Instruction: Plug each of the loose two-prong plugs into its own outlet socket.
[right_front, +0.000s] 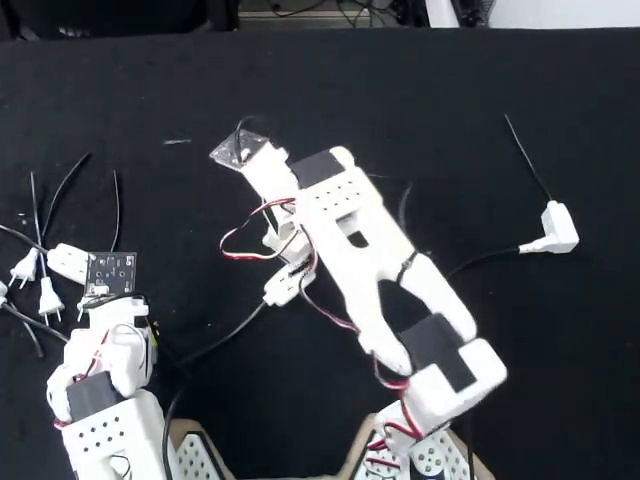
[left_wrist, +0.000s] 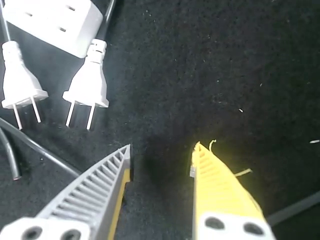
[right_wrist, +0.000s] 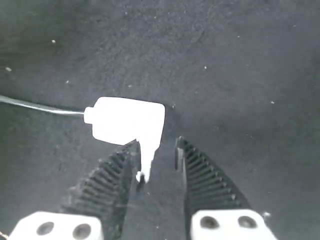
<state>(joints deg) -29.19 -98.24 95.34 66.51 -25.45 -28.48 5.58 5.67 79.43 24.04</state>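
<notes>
A white outlet strip (left_wrist: 47, 22) lies on the black cloth ahead of my left gripper (left_wrist: 161, 150), which is open with nothing between its fingers. Two white two-prong plugs (left_wrist: 20, 80) (left_wrist: 90, 82) lie loose beside the strip, prongs toward the gripper. From above, the strip (right_front: 68, 262) and both plugs (right_front: 25, 268) (right_front: 48, 297) sit at the table's left edge, with the left gripper (right_front: 108, 272) right beside them. My right gripper (right_wrist: 156, 145) is open around a white plug pushed into a white outlet socket (right_wrist: 127, 122), close to one finger. The right gripper (right_front: 243, 150) is at mid-table.
Another white outlet socket with a plug (right_front: 555, 228) in it, a thin cord from each, lies far right. Thin black cords (right_front: 60, 190) trail over the cloth at the left. A black cable (right_front: 215, 340) runs between the two arm bases. Red and white arm wires (right_front: 250, 235) loop beside the right arm.
</notes>
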